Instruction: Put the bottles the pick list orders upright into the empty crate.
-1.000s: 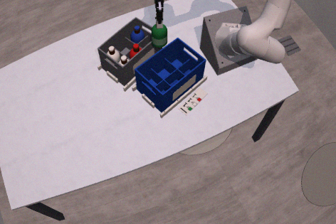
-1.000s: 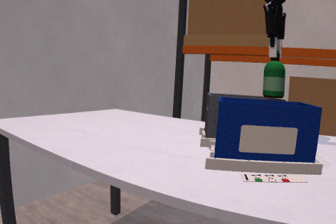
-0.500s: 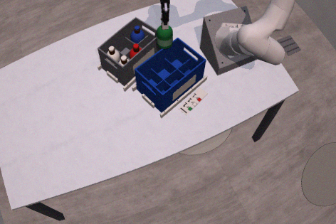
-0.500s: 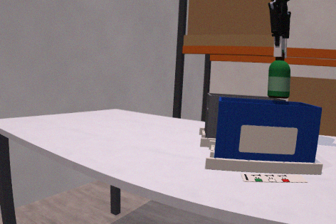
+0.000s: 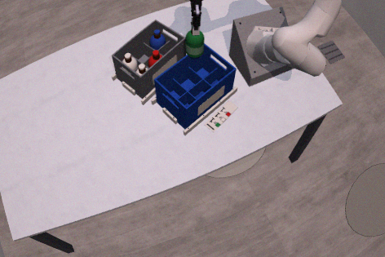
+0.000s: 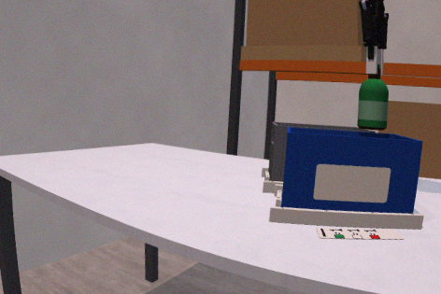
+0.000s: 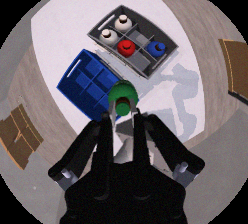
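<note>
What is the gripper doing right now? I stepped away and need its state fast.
Gripper: closed on the green bottle by its cap, holding it upright just above the blue crate.

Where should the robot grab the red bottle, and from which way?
By its narrow neck, coming straight down from above. The red bottle stands upright in the gray crate, whose walls and dividers hide its body, so only the cap end is free for the jaws.

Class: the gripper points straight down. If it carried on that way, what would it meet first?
The gripper, shut on the green bottle, hangs over the blue plastic crate. Going down, the bottle would probably enter a back compartment, though it may clip the rim.
</note>
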Robot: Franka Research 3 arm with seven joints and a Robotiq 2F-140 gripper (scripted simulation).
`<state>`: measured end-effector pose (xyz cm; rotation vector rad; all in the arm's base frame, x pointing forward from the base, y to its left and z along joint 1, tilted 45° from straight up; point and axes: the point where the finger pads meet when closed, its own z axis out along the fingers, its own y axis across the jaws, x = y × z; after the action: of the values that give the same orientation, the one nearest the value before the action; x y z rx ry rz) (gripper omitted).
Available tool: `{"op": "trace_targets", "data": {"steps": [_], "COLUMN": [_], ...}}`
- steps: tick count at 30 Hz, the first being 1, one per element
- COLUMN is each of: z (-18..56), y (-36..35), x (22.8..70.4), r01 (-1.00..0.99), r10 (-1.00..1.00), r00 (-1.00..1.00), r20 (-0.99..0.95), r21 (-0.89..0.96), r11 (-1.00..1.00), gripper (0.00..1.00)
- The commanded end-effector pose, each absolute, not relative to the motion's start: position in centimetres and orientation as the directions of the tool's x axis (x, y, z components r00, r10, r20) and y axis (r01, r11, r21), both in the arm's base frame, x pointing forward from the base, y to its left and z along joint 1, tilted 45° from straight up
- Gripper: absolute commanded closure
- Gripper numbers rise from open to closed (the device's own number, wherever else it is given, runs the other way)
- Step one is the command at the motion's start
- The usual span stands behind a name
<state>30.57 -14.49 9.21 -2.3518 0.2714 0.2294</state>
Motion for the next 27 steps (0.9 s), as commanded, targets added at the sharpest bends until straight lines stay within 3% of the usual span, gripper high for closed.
{"op": "trace_targets", "data": {"steps": [1, 27], "z": [9.7, 11.4], "y": [-14.5, -13.1], "x": [30.2, 27.4], "r01": [-0.271, -0.271], "r10": [-0.139, -0.139], "r00": [0.959, 0.959], "r20": [-0.246, -0.246], "r21": [-0.662, -0.662], "r11": [-0.699, -0.699], "gripper": [1.00, 1.00]}}
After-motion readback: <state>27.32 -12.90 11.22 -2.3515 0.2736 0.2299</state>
